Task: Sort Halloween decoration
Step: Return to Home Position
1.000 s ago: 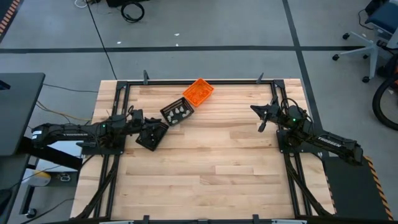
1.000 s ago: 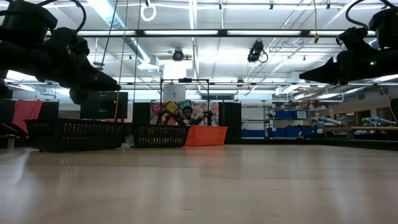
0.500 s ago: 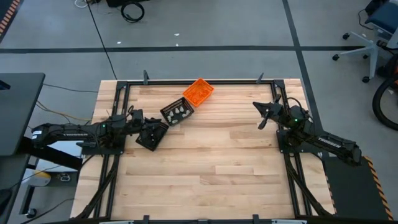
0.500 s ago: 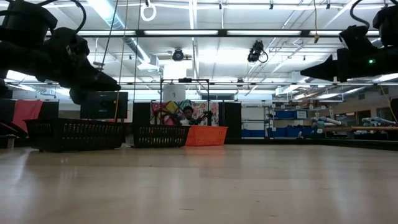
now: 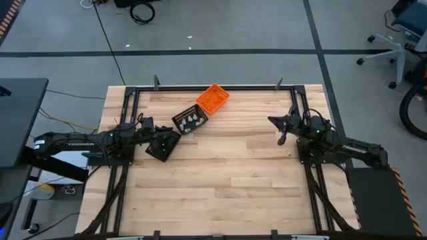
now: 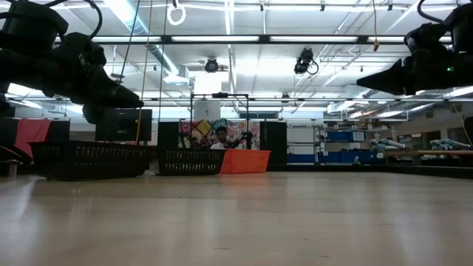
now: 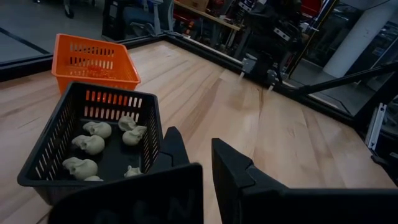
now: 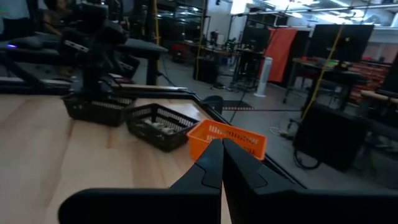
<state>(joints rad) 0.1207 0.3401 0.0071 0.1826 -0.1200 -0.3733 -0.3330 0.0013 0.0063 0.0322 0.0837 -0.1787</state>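
Halloween decoration (image 7: 89,144) shows as a handful of whitish, skull-like trinkets, all lying inside the middle of three trays at the far left part of the wooden table (image 5: 227,180). Farthest left, the left gripper (image 7: 196,142) hangs over the first black tray (image 6: 89,160), its two fingers set a narrow gap apart with nothing between them. What that tray holds cannot be made out, as its inside reads only as dark. Just beside it, toward the table's far edge, sits the second black tray (image 7: 118,102), whose floor carries the pale pieces scattered loosely and none stacked. Next comes the orange tray (image 7: 93,62), close against the second black tray and nearest the far rail. Its contents cannot be told apart from its own colour. The rest of the tabletop lies between these trays and the right arm. Well off to the right, the right gripper (image 8: 222,155) is raised above the wood with its fingers pressed together, gripping nothing.
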